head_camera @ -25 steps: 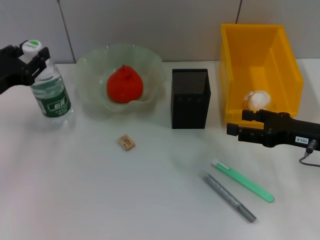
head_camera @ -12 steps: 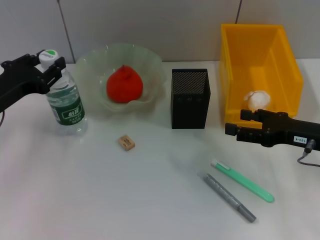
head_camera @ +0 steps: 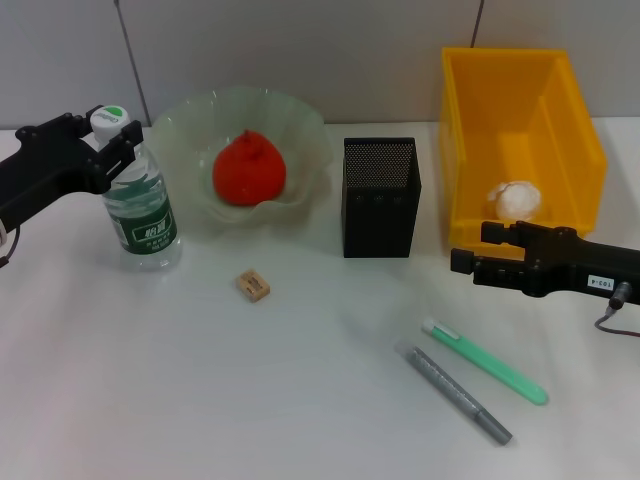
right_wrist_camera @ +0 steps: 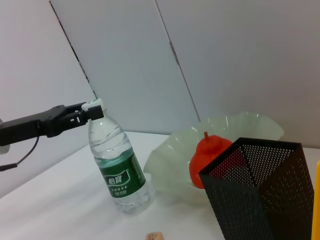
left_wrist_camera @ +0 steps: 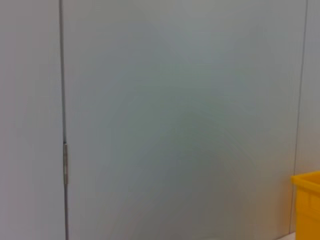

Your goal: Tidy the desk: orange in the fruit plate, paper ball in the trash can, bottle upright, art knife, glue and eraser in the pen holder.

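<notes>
The bottle (head_camera: 142,212) stands upright left of the fruit plate (head_camera: 190,130), which holds the orange (head_camera: 250,170). My left gripper (head_camera: 105,140) is shut on the bottle's neck just under the cap; this also shows in the right wrist view (right_wrist_camera: 92,111). The paper ball (head_camera: 515,198) lies in the yellow trash can (head_camera: 560,110). My right gripper (head_camera: 472,250) is open and empty, low in front of the trash can. The eraser (head_camera: 253,285) lies in front of the plate. The green art knife (head_camera: 487,362) and grey glue pen (head_camera: 455,393) lie on the table in front of the black pen holder (head_camera: 380,195).
The white table (head_camera: 200,400) runs back to a grey panelled wall (left_wrist_camera: 160,100). The plate, the pen holder and the trash can stand in a row along the back. The right wrist view shows the bottle (right_wrist_camera: 120,170), the orange (right_wrist_camera: 212,155) and the pen holder (right_wrist_camera: 260,195).
My left gripper has carried the bottle to the right, closer to the fruit plate, keeping it upright. The right arm has barely moved.
</notes>
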Controlling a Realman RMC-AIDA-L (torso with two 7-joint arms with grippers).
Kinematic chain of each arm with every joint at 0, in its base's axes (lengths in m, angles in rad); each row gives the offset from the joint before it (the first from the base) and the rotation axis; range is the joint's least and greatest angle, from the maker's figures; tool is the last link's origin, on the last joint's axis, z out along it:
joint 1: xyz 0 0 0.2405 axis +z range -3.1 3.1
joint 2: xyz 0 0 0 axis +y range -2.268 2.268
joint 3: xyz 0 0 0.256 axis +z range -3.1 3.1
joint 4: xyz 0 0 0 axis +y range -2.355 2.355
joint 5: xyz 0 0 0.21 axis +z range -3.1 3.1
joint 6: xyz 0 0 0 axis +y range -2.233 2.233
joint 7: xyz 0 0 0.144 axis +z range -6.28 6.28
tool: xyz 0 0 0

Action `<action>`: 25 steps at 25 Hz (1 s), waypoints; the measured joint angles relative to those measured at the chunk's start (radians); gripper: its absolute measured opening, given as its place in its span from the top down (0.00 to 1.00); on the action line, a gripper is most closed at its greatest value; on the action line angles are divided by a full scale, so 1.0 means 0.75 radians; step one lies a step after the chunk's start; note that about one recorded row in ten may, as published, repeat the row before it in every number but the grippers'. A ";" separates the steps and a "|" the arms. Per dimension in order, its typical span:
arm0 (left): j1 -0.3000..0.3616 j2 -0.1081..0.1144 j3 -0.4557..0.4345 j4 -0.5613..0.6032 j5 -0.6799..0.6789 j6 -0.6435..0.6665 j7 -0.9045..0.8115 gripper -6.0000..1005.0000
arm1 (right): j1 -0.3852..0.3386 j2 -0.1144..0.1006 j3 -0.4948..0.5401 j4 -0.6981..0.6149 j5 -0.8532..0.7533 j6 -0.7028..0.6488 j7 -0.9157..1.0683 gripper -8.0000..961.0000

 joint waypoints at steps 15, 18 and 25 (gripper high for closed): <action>0.026 0.000 -0.001 -0.002 -0.002 0.019 0.047 0.52 | 0.003 0.000 -0.002 0.000 -0.003 -0.001 0.000 0.13; 0.037 0.001 -0.011 0.031 -0.005 0.035 0.051 0.48 | 0.004 0.000 -0.002 0.000 -0.003 -0.002 0.000 0.13; 0.143 0.007 -0.075 0.211 -0.111 0.146 -0.001 0.46 | 0.005 -0.003 0.000 -0.001 -0.003 -0.009 0.000 0.13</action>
